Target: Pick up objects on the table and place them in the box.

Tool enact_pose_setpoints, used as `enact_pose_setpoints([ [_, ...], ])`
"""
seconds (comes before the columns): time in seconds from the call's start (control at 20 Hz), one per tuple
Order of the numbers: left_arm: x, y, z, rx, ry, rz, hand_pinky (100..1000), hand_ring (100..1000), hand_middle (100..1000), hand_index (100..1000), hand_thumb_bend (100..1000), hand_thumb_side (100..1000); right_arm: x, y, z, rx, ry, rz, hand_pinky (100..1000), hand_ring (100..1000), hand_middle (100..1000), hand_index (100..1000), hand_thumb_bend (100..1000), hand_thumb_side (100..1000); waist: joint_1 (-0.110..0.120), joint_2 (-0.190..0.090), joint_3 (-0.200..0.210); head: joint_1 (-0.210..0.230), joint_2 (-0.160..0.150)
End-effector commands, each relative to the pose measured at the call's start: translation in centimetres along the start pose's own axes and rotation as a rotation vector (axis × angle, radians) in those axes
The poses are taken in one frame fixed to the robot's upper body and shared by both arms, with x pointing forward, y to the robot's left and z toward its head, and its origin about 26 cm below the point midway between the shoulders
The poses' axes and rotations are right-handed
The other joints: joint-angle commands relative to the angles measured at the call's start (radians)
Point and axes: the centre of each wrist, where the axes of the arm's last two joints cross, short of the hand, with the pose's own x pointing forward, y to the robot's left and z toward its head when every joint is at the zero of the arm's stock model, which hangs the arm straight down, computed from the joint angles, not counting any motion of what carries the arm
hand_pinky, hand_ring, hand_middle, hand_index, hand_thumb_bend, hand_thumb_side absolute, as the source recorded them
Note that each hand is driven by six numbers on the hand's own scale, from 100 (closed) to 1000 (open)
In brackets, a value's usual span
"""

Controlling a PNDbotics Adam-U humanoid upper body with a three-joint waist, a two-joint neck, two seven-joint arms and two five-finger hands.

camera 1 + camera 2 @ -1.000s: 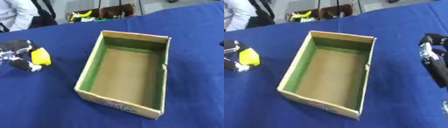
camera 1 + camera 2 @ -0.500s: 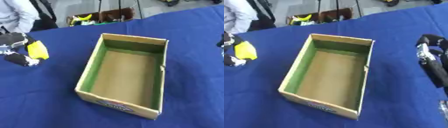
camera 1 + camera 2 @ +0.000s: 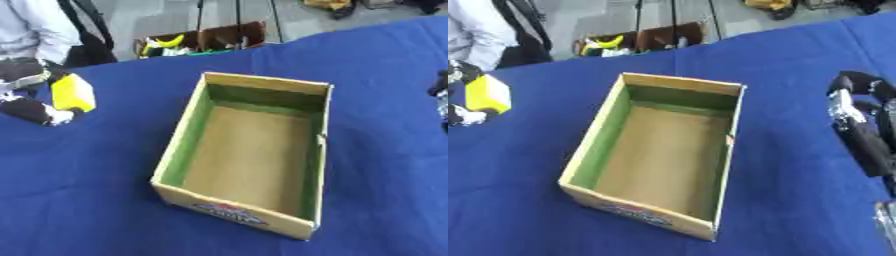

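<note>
An open cardboard box [image 3: 317, 150] with green inner walls and nothing inside stands in the middle of the blue table. At the far left my left hand [image 3: 26, 95] is lifted above the cloth, fingers curled round a yellow block [image 3: 73, 93]. My right hand [image 3: 859, 125] lies at the right edge in the right eye view, its fingers stretched out and holding nothing; in the left eye view only a tip of it shows.
The blue cloth [image 3: 105, 200] covers the whole table. Beyond its far edge stands a low crate [image 3: 201, 42] with yellow and green things in it, and a person stands at the upper left corner.
My left hand has risen with the yellow block, up and slightly leftwards, away from the box. The right hand has stayed where it was.
</note>
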Motion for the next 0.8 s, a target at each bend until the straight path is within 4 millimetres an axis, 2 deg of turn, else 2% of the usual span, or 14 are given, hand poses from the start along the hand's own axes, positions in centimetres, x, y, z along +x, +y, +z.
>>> enact_pose_setpoints([
  [0.05, -0.6, 2.4, 1.3, 0.040, 0.009, -0.027, 443, 655, 743, 771, 100, 637, 0.5, -0.4, -0.1, -0.014, -0.024, 0.008, 876, 1000, 654, 836, 100, 792, -0.004, -0.025, 0.001, 0.000, -0.002],
  [0.3, 1.4, 4.3, 1.5, 0.121, -0.054, -0.067, 424, 630, 707, 749, 100, 623, 0.6, -0.4, -0.1, -0.013, -0.024, 0.008, 876, 1000, 654, 836, 100, 793, -0.005, -0.026, 0.003, -0.002, 0.005],
  [0.4, 2.7, 5.3, 1.4, 0.155, -0.093, -0.102, 419, 624, 695, 744, 100, 621, 0.7, -0.3, -0.1, -0.011, -0.027, 0.005, 876, 1000, 654, 836, 100, 793, -0.007, -0.030, 0.004, -0.002, 0.020],
  [0.6, 6.1, 7.1, 1.3, 0.233, -0.207, -0.137, 408, 614, 668, 729, 100, 616, 0.8, -0.1, -0.1, -0.005, -0.032, -0.001, 875, 1000, 654, 836, 100, 793, -0.013, -0.038, 0.007, -0.008, 0.064],
  [0.8, 10.0, 8.9, 1.1, 0.287, -0.340, -0.172, 400, 608, 653, 721, 100, 615, 0.8, 0.1, -0.1, 0.004, -0.034, -0.007, 875, 1000, 654, 836, 100, 792, -0.015, -0.043, 0.007, 0.000, 0.067],
])
